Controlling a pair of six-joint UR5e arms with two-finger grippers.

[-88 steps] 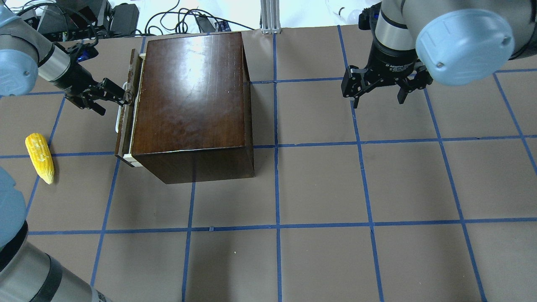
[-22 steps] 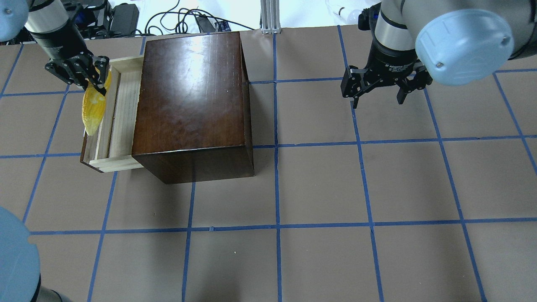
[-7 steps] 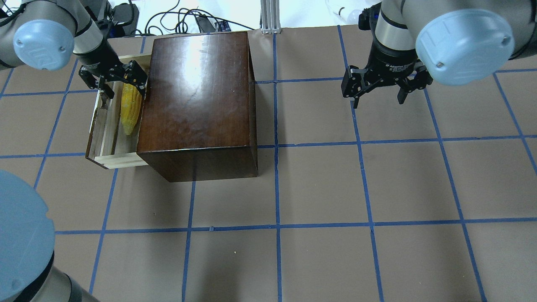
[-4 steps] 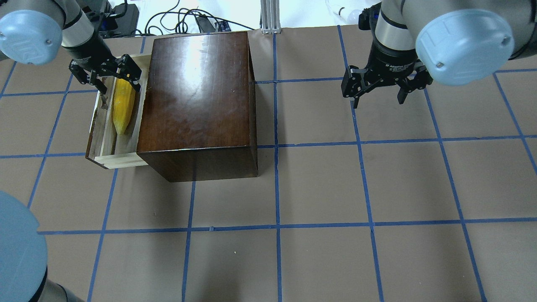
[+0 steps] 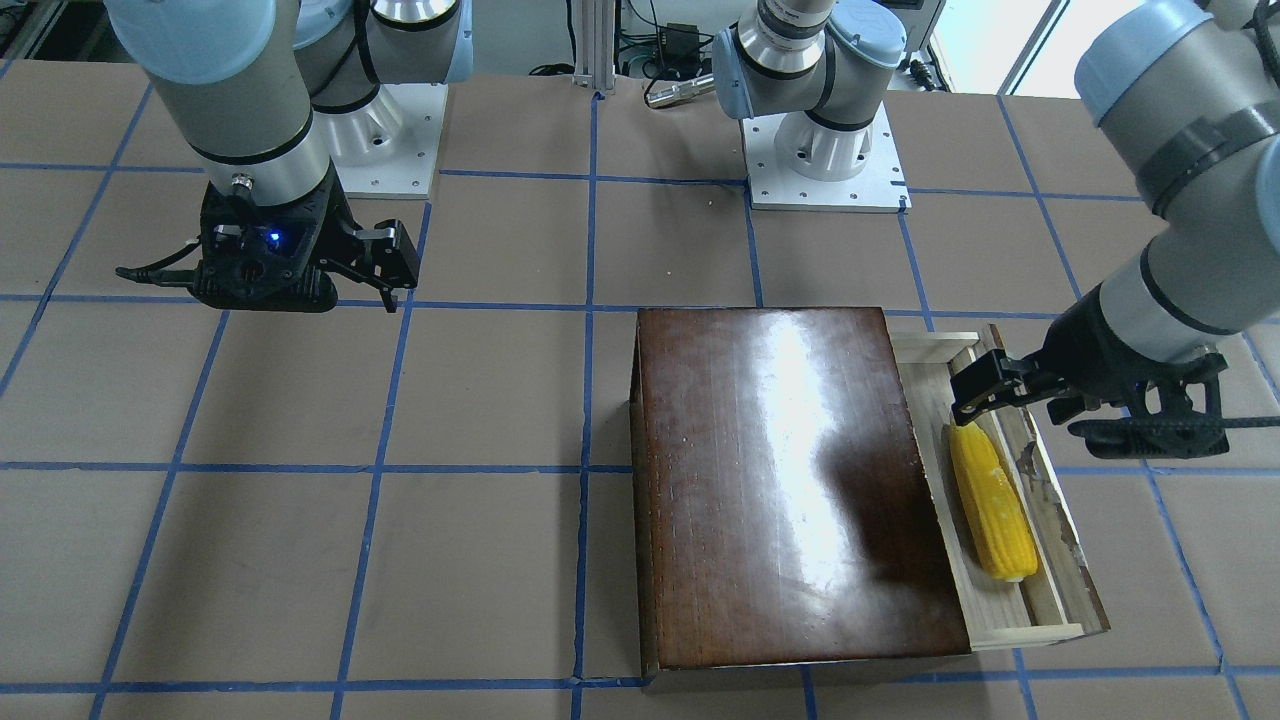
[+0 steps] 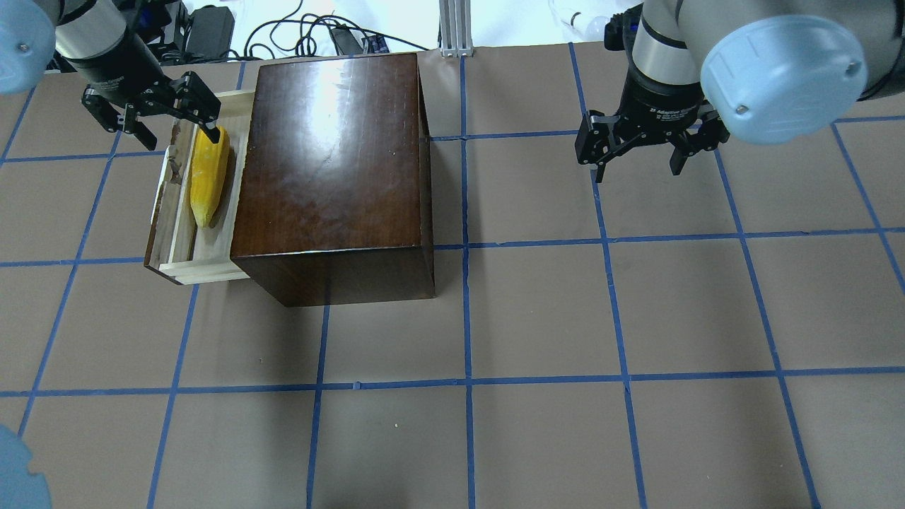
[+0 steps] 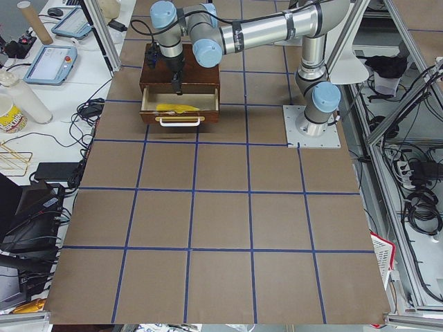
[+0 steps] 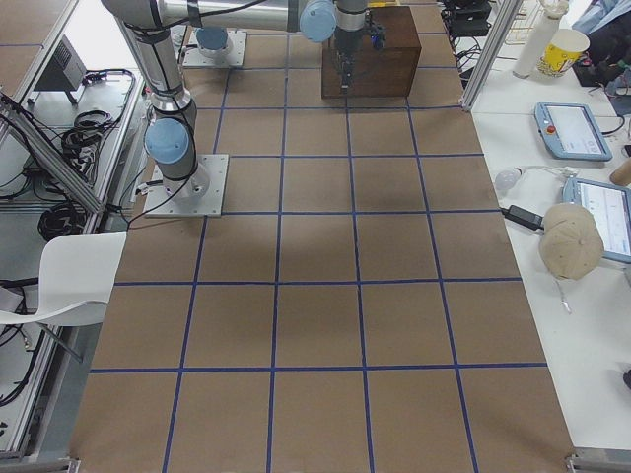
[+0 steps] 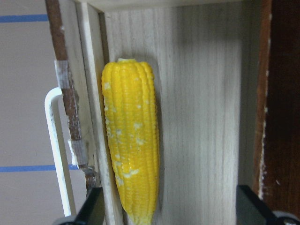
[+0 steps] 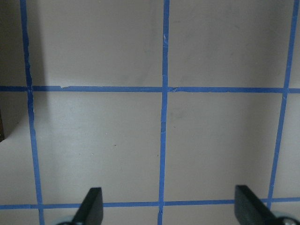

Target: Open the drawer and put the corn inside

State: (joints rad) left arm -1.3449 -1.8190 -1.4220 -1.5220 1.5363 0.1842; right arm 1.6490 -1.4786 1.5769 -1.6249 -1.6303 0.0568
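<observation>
The yellow corn (image 6: 209, 177) lies lengthwise in the pulled-out pale-wood drawer (image 6: 161, 212), which sticks out of the left side of the glossy dark brown box (image 6: 332, 155). My left gripper (image 6: 177, 133) is open and empty. It hovers above the corn's far, blunt end and does not touch it. The left wrist view shows the corn (image 9: 131, 140) on the drawer floor (image 9: 201, 117) between the spread fingertips. In the front view the corn (image 5: 990, 515) lies beside the drawer's chipped front panel (image 5: 1060, 540). My right gripper (image 6: 636, 170) is open and empty over bare table at the far right.
The drawer's white handle (image 9: 54, 150) faces outward to the left. Cables and equipment (image 6: 318, 32) and an aluminium post (image 6: 452, 28) lie beyond the table's far edge. The two arm bases (image 5: 820, 150) stand behind the box. Blue tape lines grid the brown table.
My left gripper has let go of the corn and moved up. The corn now rests in the drawer. The right arm has not moved.
</observation>
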